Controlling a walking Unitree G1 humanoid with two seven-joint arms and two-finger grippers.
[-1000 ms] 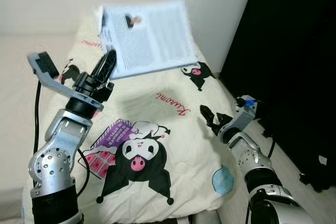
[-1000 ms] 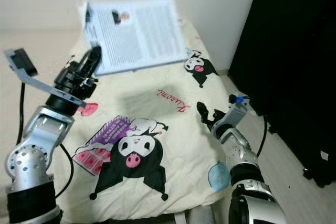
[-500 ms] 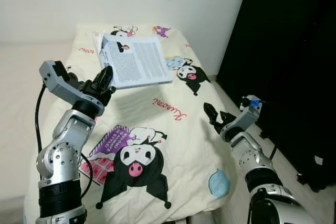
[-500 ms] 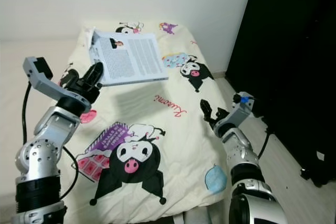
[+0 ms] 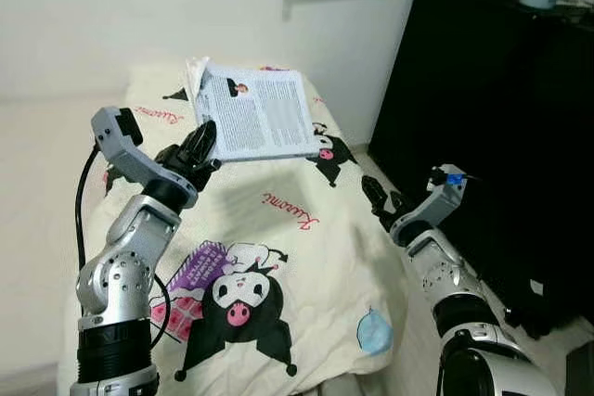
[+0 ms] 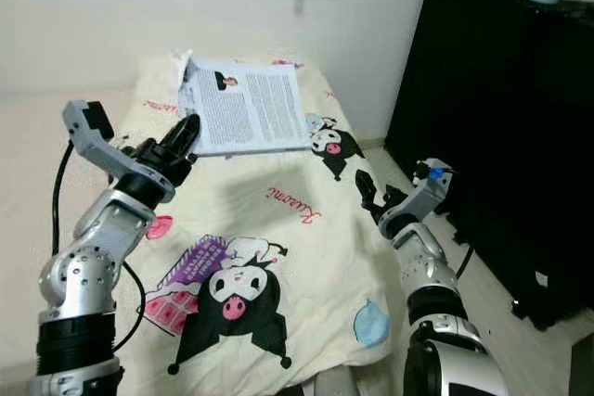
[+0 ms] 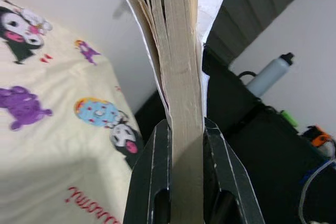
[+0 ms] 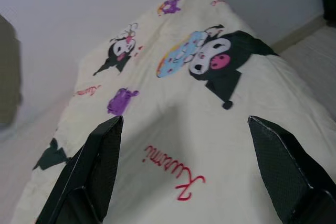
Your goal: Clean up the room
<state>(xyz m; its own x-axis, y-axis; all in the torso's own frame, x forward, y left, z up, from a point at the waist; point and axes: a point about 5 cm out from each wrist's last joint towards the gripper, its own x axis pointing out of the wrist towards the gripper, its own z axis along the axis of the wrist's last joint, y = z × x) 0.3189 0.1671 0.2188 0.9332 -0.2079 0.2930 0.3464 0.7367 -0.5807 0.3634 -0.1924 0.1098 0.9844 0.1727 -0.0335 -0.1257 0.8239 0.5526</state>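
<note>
The left claw [image 5: 202, 142] is pinching the closed white paperback book [image 5: 258, 114] by one edge, holding it in the air above the far part of the cream cartoon-print bed cover [image 5: 278, 257]. The right claw [image 5: 379, 201] is spread, holding nothing, at the bed's right edge. Risk: gripped at one edge only, the book's loose pages could sag or slip free, dropping it back onto the bed.

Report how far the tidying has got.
Done: the book is off the bed, lifted above the cartoon-print cover. In hand: the left gripper is clamped on the book's page edge, holding it closed. The right gripper is open over the bed's right edge, holding nothing. Left: the book has not yet been put away anywhere.
</note>
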